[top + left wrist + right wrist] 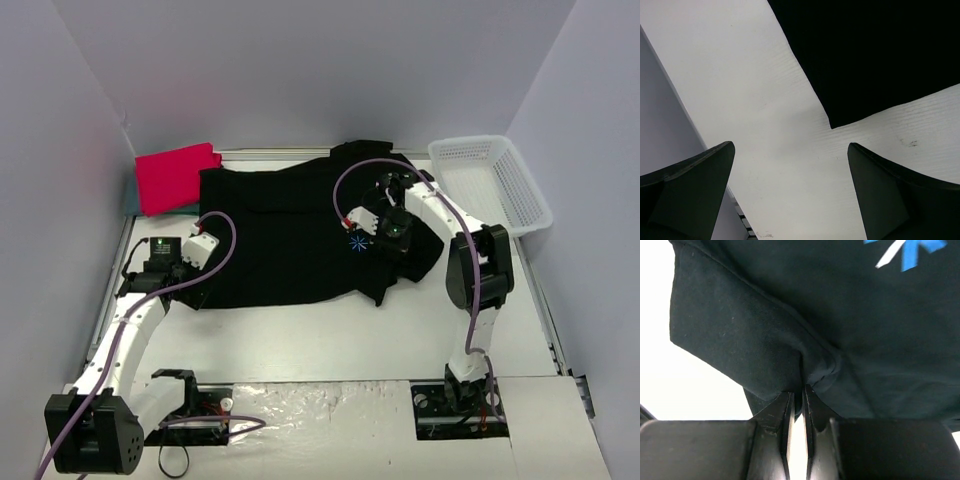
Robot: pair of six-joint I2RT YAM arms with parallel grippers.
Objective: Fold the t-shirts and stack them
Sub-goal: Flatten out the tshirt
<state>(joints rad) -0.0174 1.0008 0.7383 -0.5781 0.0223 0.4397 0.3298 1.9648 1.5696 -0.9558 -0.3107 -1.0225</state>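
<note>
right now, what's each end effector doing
Left end effector: open, holding nothing.
Right end effector: closed on a fold of the black t-shirt.

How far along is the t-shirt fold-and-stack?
Done: the bright red-pink cloth shirt lies folded at the far-left corner, with a teal-blue sliver showing at its edge. In hand: the large black t-shirt lies spread out, unfolded. The right gripper is shut on a pinch of its cloth, and the left gripper is open above the table by the shirt's corner. Left: fold the black one and stack it.
</note>
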